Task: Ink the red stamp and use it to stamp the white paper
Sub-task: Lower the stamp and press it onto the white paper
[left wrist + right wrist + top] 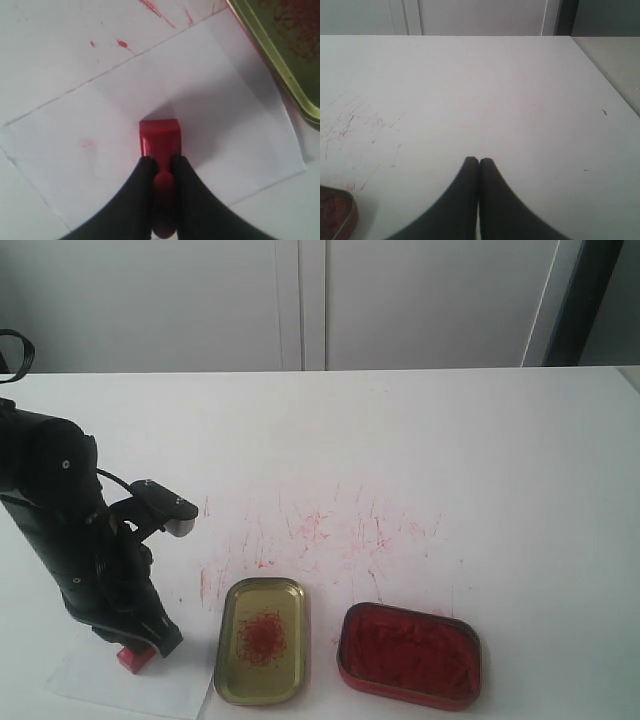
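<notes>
Your left claw is grasping the red stamp, base on the white paper, with the gold tray at its 3 o'clock. Your right claw is clenched, empty.

Red stamp: small bright red block with glossy top, upright, knob handle pinched between the black jaws of the left gripper; its base appears to sit on the white paper, toward the middle. Paper: thin rectangular sheet, flat on the surface at its near left corner, set askew, faint creases. One pale red smudge beside the stamp.
</notes>
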{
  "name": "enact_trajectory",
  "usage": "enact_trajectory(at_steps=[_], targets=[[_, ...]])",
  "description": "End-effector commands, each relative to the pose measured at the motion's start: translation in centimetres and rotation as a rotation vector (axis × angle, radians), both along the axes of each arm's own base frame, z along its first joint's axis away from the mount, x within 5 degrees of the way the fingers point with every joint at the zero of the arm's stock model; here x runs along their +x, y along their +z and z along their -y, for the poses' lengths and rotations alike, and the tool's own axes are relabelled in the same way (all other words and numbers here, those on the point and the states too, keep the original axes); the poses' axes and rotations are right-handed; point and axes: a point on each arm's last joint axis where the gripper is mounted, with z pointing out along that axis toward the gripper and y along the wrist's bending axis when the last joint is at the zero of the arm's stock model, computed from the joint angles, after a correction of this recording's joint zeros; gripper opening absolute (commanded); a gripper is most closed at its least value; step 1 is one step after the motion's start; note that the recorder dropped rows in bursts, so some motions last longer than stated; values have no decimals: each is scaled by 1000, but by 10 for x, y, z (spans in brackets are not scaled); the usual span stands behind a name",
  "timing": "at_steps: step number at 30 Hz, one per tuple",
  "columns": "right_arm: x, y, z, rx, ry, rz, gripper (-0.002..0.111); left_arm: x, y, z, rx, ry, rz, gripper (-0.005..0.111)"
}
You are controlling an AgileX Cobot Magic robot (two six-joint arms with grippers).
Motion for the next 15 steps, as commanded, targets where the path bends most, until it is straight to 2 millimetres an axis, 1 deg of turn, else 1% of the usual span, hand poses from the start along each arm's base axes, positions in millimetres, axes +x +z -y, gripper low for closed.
enact_trajectory(at_steps=[1, 4, 7, 15], targets=[[0, 0, 0, -1, 1, 14, 0, -1, 2, 1, -5, 9, -29, 0], [0, 0, 0, -1, 1, 14, 0, 2, 12, 2, -22, 9, -5, 0], [0, 0, 0, -1, 1, 14, 0, 0, 21, 1, -39, 9, 23, 0], [0, 0, 0, -1, 1, 14, 0, -3, 26, 0, -40, 7, 24, 0]])
